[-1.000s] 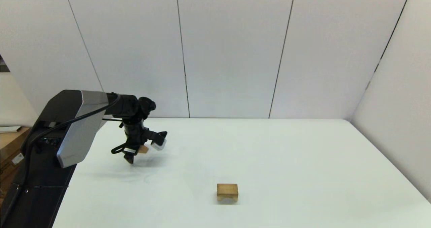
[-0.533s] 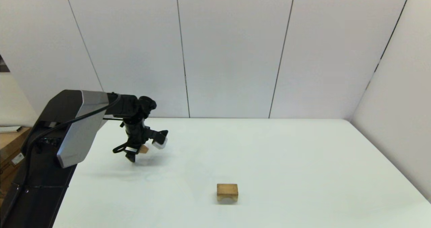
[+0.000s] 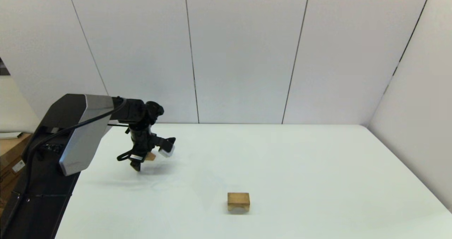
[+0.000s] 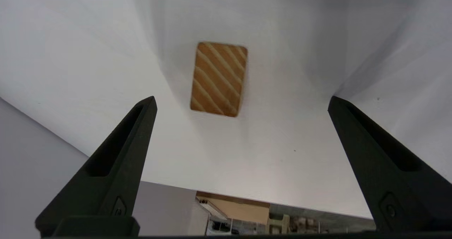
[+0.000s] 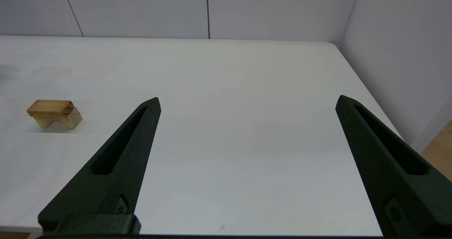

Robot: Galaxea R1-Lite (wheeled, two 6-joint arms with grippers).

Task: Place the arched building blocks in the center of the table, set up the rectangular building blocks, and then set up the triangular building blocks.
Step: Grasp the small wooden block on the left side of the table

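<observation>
The arched building block (image 3: 238,200) stands on its two legs near the middle of the white table (image 3: 300,168), also seen as the arched building block (image 5: 54,113) in the right wrist view. My left gripper (image 3: 143,161) hovers open at the table's far left, straight above a small light-wood block (image 4: 219,79) lying between its fingers and untouched. That block (image 3: 151,156) shows one flat oblong face with diagonal striped grain. I cannot tell whether it is the rectangular or the triangular one. My right gripper (image 5: 247,97) is open and empty, high at the table's near right.
The table's left edge (image 4: 106,161) runs close behind the striped block. A cardboard box (image 3: 10,150) stands beyond the table on the left. White wall panels close the back and the right side.
The left gripper has stayed almost still above the striped block, with only a slight shift. The arched block has not moved.
</observation>
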